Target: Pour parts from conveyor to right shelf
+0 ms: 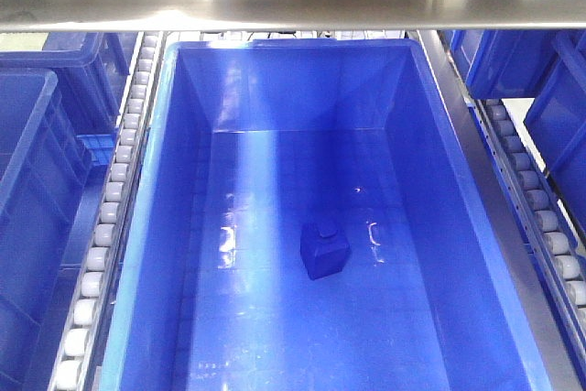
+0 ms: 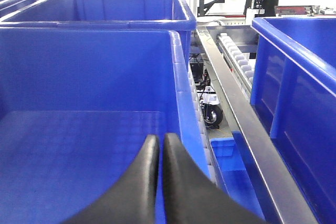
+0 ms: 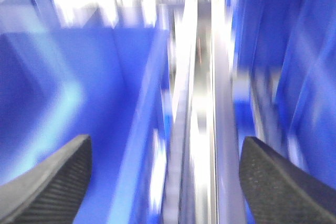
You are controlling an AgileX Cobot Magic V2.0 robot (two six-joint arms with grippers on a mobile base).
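Now | left gripper [image 2: 159,148] pinched closed over bin [image 2: 79,77] | right gripper [image 3: 165,182] spread wide, blurred | block [image 1: 324,251] on bin floor

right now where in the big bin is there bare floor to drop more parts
Bare floor all round the lone part in the big bin: the far half toward the back wall, and the near strip. Outside it is crowded: roller tracks and neighbouring bins flank both sides.

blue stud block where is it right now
In the front view, the small blue plastic studded block lies on the floor of the large glossy blue plastic bin, near its middle, alone.
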